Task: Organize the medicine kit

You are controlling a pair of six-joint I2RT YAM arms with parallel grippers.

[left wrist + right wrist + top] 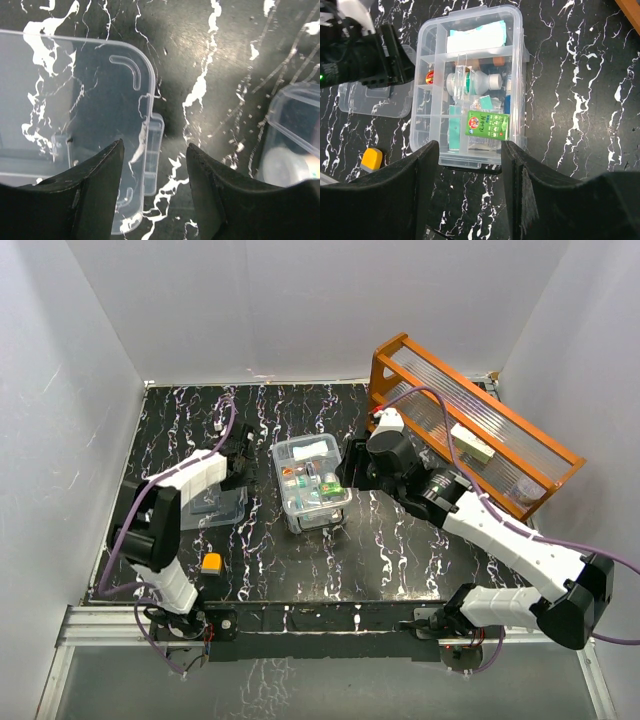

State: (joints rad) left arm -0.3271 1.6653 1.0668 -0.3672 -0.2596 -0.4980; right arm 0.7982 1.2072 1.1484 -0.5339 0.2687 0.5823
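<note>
Robot test cell, laboratory type. Plain white walls (300,300) enclose the bench (400,550) on three sides. Bench top is black with white marbling. Two arms, left (170,510) and right (500,535), are bolted to an aluminium rail (100,625) at the near edge, with purple cables (440,395) exposed. Only staged props are present: a clear kit (312,520), a second clear plastic box, a small yellow-orange block and an orange rack (400,355).

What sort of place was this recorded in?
Probably a robot lab test cell: plain white walls enclose a black marbled tabletop, the left arm and right arm are mounted along its near edge, and a medicine kit sits mid-table.
</note>
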